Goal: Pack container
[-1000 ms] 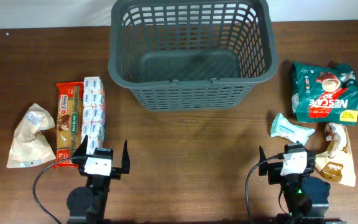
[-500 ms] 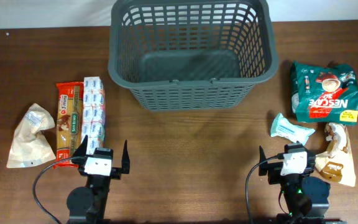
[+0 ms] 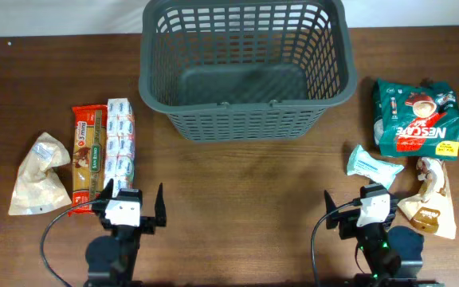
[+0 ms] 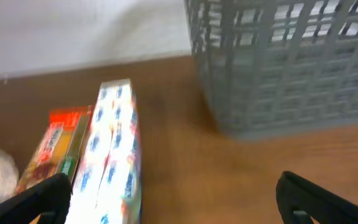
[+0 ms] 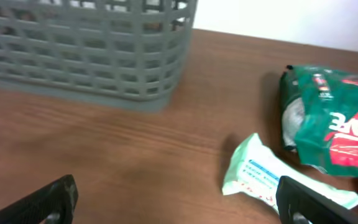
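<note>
**Basket upright, both grippers spread**

The container [image 3: 244, 119] stands mouth-up at the far middle of the table [image 3: 237, 183], with its long axis running left to right. The left gripper [image 3: 133, 198] and right gripper [image 3: 362, 206] sit near the front edge, fingers wide apart and empty.

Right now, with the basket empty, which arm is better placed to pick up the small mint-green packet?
The right. The mint-green packet lies just ahead of the open right gripper, on its side of the basket. The left gripper is far off, near the pasta pack.
</note>
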Tool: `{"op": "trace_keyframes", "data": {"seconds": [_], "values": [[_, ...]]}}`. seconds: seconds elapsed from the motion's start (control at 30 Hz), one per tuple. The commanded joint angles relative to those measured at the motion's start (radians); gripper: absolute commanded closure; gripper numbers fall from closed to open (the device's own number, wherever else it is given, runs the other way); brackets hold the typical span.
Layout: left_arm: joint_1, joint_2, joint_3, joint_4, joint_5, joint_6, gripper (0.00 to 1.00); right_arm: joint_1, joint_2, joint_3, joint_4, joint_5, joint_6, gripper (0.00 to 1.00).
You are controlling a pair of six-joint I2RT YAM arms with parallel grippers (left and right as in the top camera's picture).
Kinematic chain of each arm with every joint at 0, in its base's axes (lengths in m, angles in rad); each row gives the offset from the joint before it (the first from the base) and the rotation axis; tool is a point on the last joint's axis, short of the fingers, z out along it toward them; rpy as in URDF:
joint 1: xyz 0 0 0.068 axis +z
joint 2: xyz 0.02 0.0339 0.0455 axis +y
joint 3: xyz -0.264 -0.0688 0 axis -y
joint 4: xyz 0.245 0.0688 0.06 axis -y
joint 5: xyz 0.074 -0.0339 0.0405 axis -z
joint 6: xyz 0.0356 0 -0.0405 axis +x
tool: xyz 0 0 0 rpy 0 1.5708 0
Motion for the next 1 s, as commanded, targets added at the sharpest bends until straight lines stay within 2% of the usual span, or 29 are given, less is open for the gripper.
{"op": "trace_keyframes", "data": {"seconds": [0.0, 0.2, 0.3, 0.33, 0.57, 0.73, 0.97], "values": [[-0.003, 0.093, 0.164, -0.097, -0.101, -0.038, 0.01, 0.005, 0.094, 0.154, -0.031, -0.026, 0.017, 0.01], [-0.003, 0.414, 0.428, -0.153, -0.143, -0.038, 0.01, 0.005, 0.532, 0.531, -0.273, 0.060, -0.089, 0.01], [-0.003, 0.581, 0.548, -0.186, -0.143, -0.038, 0.01, 0.005, 0.732, 0.773, -0.405, 0.063, -0.109, 0.01], [-0.003, 0.676, 0.616, -0.222, -0.142, -0.038, 0.01, 0.005, 0.818, 0.904, -0.487, 0.042, -0.103, 0.01], [-0.003, 1.060, 0.881, -0.331, -0.090, -0.038, 0.01, 0.005, 1.094, 1.392, -0.769, -0.027, -0.102, 0.01], [-0.003, 1.172, 0.930, -0.314, -0.106, -0.029, 0.01, -0.038, 1.174, 1.551, -0.774, 0.121, 0.060, 0.01], [0.034, 1.203, 0.930, -0.300, -0.109, 0.004, 0.01, -0.110, 1.240, 1.599, -0.717, 0.103, 0.014, 0.01]]}}
